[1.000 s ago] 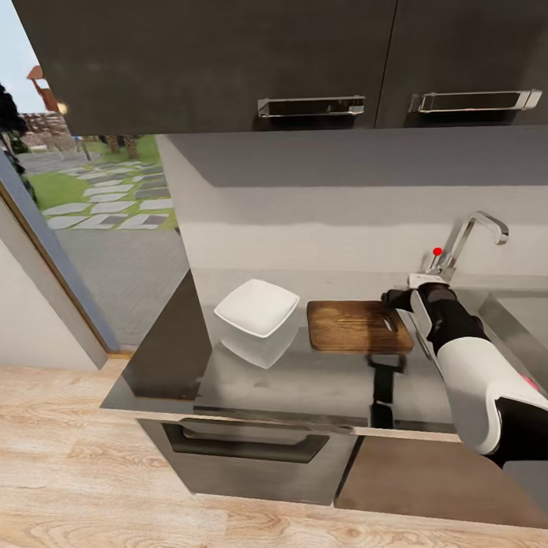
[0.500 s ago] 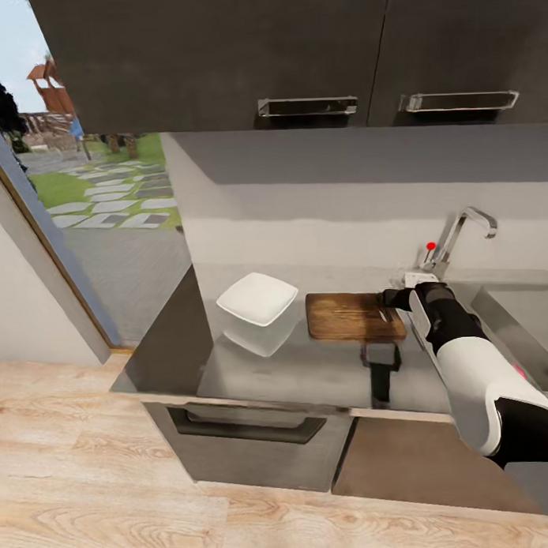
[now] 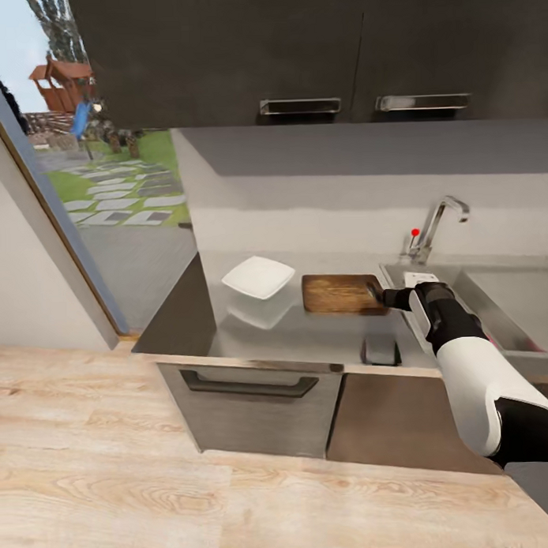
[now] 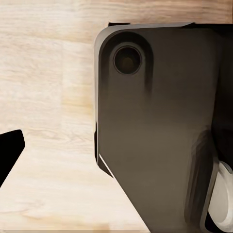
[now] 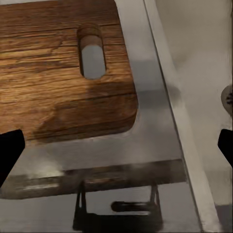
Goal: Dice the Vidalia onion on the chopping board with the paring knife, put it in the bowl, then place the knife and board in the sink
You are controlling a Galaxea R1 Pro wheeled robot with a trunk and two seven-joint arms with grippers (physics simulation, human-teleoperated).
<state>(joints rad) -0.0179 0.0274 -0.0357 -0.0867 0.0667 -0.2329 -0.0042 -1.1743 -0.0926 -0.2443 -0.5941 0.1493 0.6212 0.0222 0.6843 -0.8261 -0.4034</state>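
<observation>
Looking down from the head view, you see the chopping board (image 3: 340,294) at the centre of the frame on the grey worktop (image 3: 308,336), with the white bowl (image 3: 258,277) just to its left and apart from it. The sink (image 3: 504,301) sits at the right edge, its faucet (image 3: 434,225) with the red dot behind it. Your right wrist view adds what the head misses: the board's slot handle hole (image 5: 92,52), its rounded corner, and the steel ridge running beside it. Your right hand (image 3: 385,297) hangs at the board's right end; its dark fingertips (image 5: 9,150) sit at opposite edges of that picture, spread wide, gripping nothing. Your left wrist view gives a dark robot panel over the pale wood floor (image 4: 43,97), with one fingertip showing, so you cannot tell that hand's opening. Dark cabinets (image 3: 297,44) hang above, and a garden shows at upper left.
</observation>
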